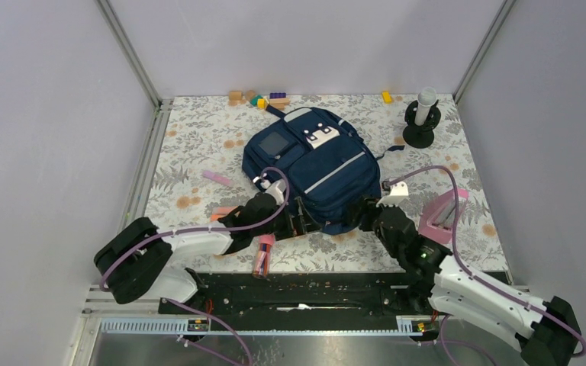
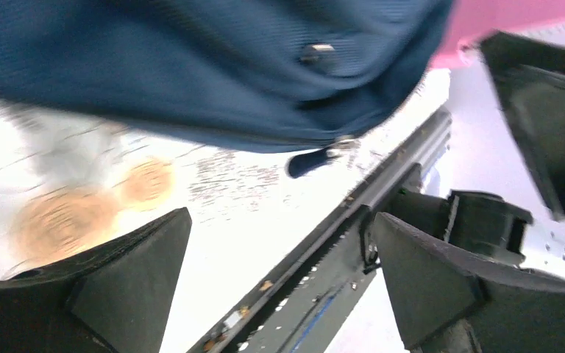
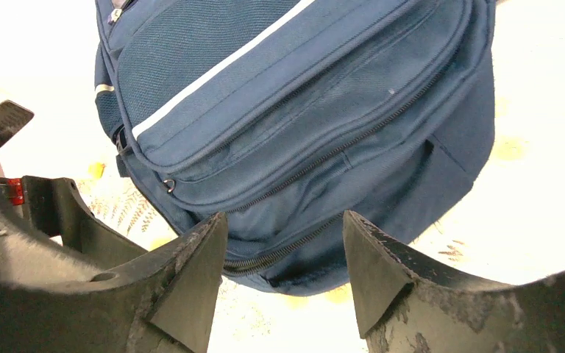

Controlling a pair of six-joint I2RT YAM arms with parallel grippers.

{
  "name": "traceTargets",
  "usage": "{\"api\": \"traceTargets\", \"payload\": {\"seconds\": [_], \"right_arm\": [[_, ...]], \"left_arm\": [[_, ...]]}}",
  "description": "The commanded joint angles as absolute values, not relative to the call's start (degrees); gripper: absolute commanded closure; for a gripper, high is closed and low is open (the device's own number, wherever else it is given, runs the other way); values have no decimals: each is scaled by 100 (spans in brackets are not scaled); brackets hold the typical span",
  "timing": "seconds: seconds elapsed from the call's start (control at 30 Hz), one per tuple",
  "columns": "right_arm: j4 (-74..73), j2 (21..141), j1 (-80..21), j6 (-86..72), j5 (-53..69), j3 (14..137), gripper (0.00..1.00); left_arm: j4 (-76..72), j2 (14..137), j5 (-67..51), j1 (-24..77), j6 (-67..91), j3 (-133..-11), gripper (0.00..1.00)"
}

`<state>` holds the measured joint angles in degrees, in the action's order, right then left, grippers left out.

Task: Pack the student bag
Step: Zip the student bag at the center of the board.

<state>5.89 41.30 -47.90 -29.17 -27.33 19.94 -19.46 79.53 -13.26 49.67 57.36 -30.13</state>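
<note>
My left claw (image 2: 279,220) gapes wide, empty; right claw (image 3: 283,220) partly spread, empty. Both sit at the navy backpack's (image 3: 301,110) near end. I'd pinch the zipper pull (image 2: 310,162) squarely, brace the fabric beside it, pull slow.

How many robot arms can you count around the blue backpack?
2. The left arm reaches in from the near-left corner toward the backpack's near edge. The right arm reaches in from the near-right corner to that same edge. None seems hidden.
</note>
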Motion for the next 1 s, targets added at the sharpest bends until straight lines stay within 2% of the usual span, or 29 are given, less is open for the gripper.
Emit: {"api": "traceTargets", "payload": {"seconds": [0.0,0.2,0.33,0.57,0.63,0.67,0.7,0.87,0.93,0.97], "right_arm": [[-283,3616,-4843,-2894,-2671,1929,35],[-407,3786,-5144,-3015,-2476,2138,37],[-322,4167,-5716,-3246,-2785,2351,37],[-197,4882,-6672,-4050,-3552,2575,39],[-123,5087,-6885,-4252,-3765,2624,39],[-80,5203,-6975,-4352,-3871,2664,39],[-56,5316,-7056,-4419,-3943,2703,39],[-49,6073,-7233,-4612,-4181,3078,39],[-109,6383,-7235,-4751,-4376,3215,39],[-225,6547,-7235,-4850,-4511,3289,39]], "left_arm": [[-2025,7471,-786,4656,6090,-2502,1],[-2375,7280,-378,4235,6414,-2172,1],[-3060,7385,-280,3929,6788,-1930,1],[-3439,8040,-422,3761,6850,-2180,3],[-3569,8223,-434,3722,6870,-2212,9],[-3656,8315,-451,3711,6879,-2219,19],[-3717,8395,-473,3695,6894,-2232,23],[-3851,8722,-481,3691,6917,-2313,20],[-3915,8825,-507,3691,6911,-2339,24],[-3969,8871,-529,3691,6909,-2346,29]]}}
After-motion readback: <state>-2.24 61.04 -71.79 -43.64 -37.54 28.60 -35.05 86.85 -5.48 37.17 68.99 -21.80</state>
